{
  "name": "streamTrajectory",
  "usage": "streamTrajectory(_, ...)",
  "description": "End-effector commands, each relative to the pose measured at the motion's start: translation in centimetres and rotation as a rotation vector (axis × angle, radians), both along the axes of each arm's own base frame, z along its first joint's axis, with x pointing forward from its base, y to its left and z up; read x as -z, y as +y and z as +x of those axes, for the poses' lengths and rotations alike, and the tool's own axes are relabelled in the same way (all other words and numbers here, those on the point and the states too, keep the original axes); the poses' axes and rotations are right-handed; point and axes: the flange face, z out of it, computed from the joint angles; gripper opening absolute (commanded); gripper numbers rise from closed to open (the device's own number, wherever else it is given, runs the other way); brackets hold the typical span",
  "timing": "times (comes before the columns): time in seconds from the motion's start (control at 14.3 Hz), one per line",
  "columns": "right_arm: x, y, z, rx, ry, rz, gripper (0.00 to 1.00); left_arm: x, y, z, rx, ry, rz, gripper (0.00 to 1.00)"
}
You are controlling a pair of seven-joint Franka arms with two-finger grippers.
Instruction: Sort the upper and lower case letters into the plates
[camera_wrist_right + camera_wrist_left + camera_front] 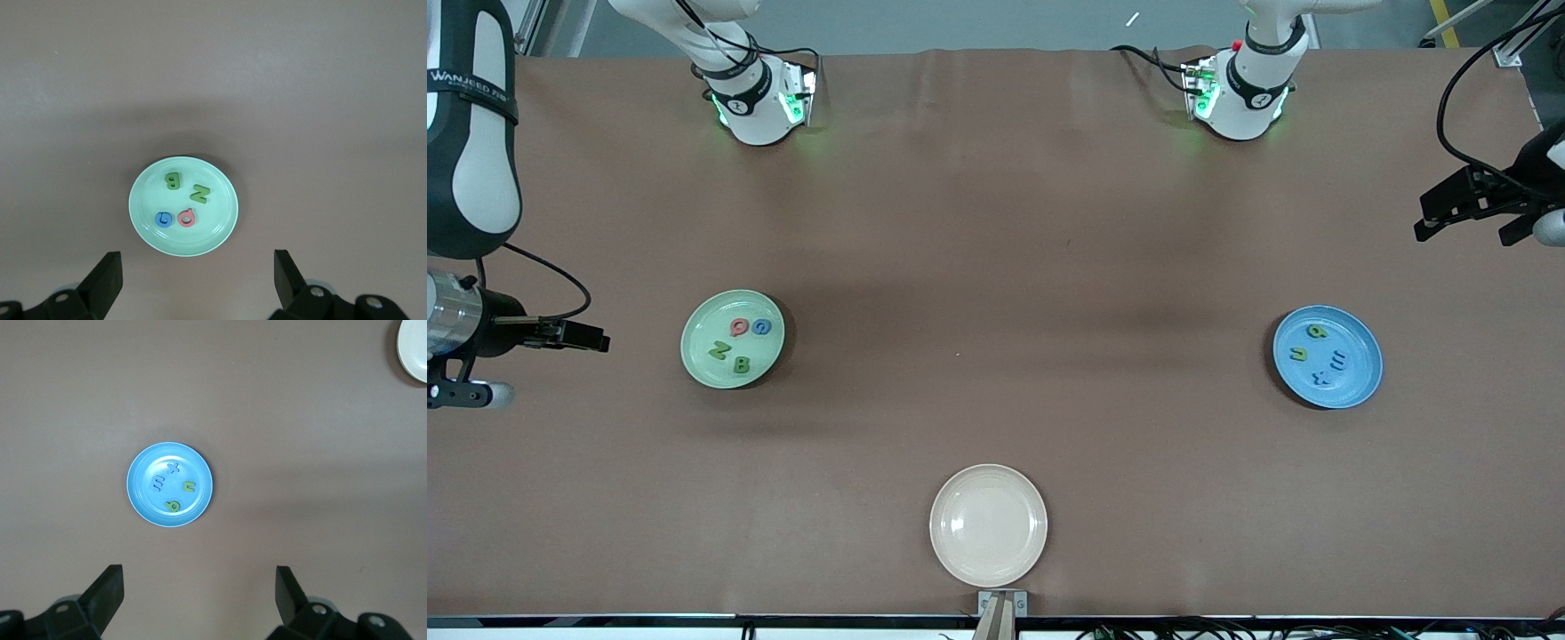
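Item 1. Pale green plate (732, 339), middle-left of the front frame, toward the right arm's end of the table. It held four capitals: red Q (739, 327), blue G (761, 327), green N (719, 350), green B (741, 364). The right wrist view showed the letter shapes plainly; the front view gave them smaller but still readable.

Item 2. Bright blue plate (1328, 356), middle-right of the front frame, toward the left arm's end. It held four small letters: blue m (1338, 360), blue x (1321, 377), and two green ones (1317, 332) (1299, 354). The left wrist view separated the blue pair from the blue plate better than the front view did.

Item 3. Cream-white plate (988, 524), lower centre of the front frame, nearest the front camera, nothing on it. The left wrist view caught only its edge in the upper right corner; the right wrist view did not show it.

Item 4. Right gripper (569, 335), left edge of the front frame, in the air beside the pale green plate; fingers spread wide, holding nothing, as its wrist view confirmed.

Item 5. Left gripper (1467, 218), upper right edge of the front frame, above the brown table (996, 222); fingers likewise spread wide and empty.
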Motion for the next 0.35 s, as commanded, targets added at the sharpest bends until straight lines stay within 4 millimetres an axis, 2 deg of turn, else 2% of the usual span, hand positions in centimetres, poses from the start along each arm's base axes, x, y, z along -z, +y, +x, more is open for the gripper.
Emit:
streamTrajectory(0.0, -1.5, -0.3, -0.9, -0.016, -0.004, -0.012, 1.00, -0.7, 0.0, 0.4, 0.017, -0.025, -0.009, 1.00)
streamTrajectory(0.28, -3.0, -0.1, -1.8, -0.021, -0.007, -0.010, 1.00, -0.7, 0.0, 0.4, 0.017, -0.027, -0.009, 1.00)
